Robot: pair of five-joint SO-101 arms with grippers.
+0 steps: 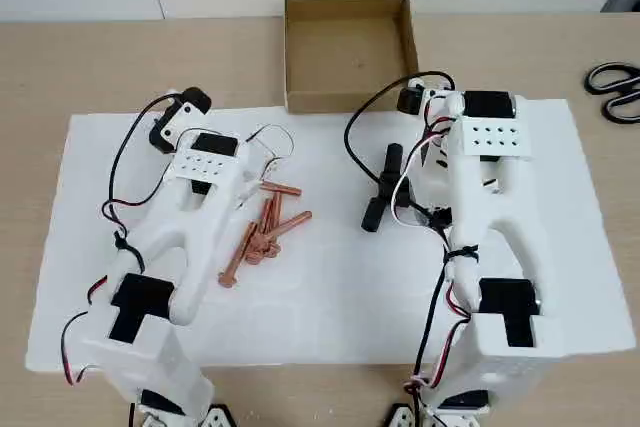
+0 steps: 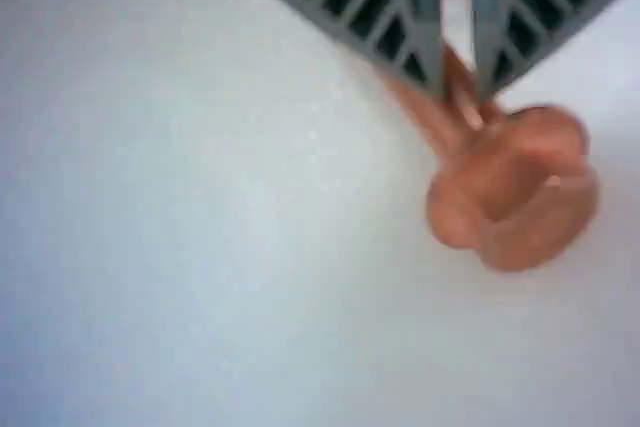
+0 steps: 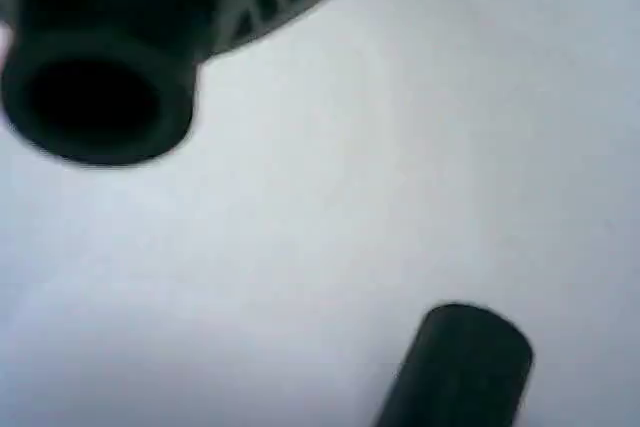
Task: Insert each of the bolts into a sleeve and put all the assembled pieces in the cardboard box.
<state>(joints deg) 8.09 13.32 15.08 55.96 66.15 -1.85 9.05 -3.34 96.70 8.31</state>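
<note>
**Left gripper pinches a bolt, right gripper sits at a sleeve**

Standing by the table [image 1: 100,57], I see both arms bent low over a white foam sheet [image 1: 330,287].

The left gripper [image 2: 460,62] is down at the edge of the loose copper bolts [image 1: 265,227]. Its two ribbed fingers [image 2: 395,17] sit close together, with only a slit between them. The shaft of one bolt [image 2: 465,107] runs through that slit, pinched at the tips. Just past the tips, a clump of rounded bolt heads [image 2: 510,187] lies on the foam, touching that shaft. The rest of the pile fans out from this gripper towards the side where the other arm stands.

The right gripper [image 3: 215,17] is low as well. A black sleeve [image 3: 95,97] sits hard against it, with its open bore turned towards the wrist camera. I cannot tell whether this gripper is clamped on the sleeve or slack. A second sleeve [image 3: 460,367] lies on the foam a little beyond the first. From above, both sleeves lie on the side of the right gripper that faces the left arm.

The cardboard box [image 1: 345,47] stands beyond both grippers, just off the far edge of the foam and roughly midway between them, open side up. A pair of scissors [image 1: 615,92] lies on the bare table, well out on the right gripper's outer side.
</note>
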